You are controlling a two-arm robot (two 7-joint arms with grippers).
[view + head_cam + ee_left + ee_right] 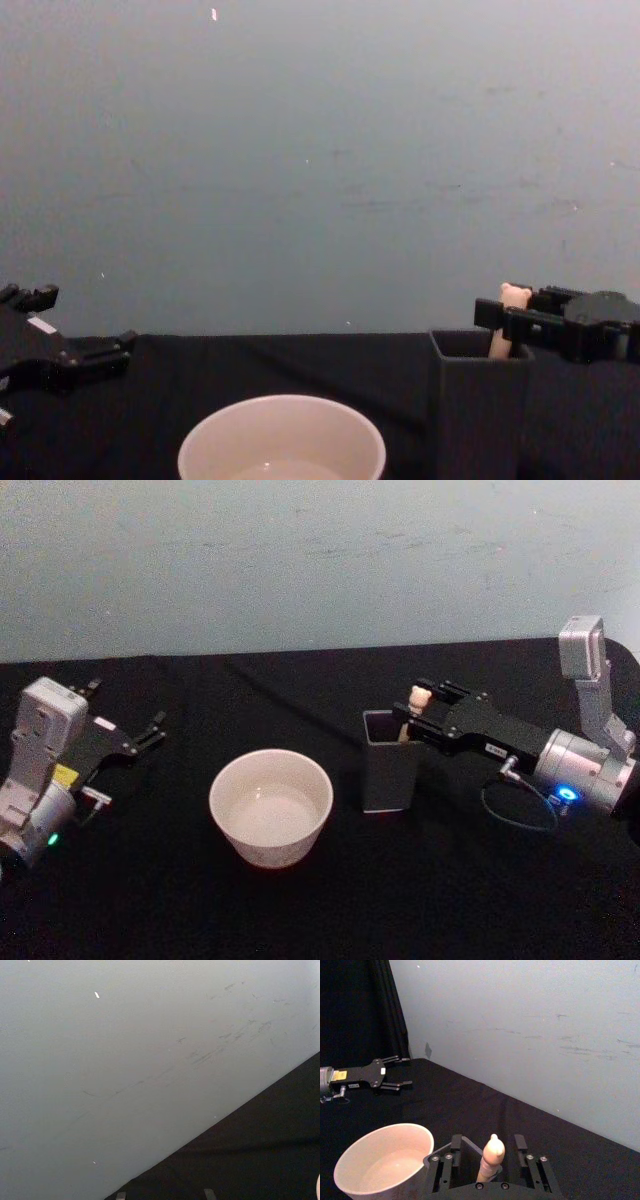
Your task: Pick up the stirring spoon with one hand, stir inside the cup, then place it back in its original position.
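Peach-handled, the stirring spoon (491, 1156) is seen upright in the dark holder (388, 775) beside the cup (270, 846), between the spread fingers of the right gripper (425, 712), which should be pressed squarely on the handle, then lifted straight; the left gripper (128, 704) is parked, fingers apart.

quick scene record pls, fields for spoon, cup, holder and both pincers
holder: dark grey square box, right of cup
spoon: slim peach-handled stirring spoon, standing in holder, bear top sticking out
cup: wide cream-white round cup, centre of black table
right pincer: open, straddling spoon handle
left pincer: open, parked far left, holding nothing
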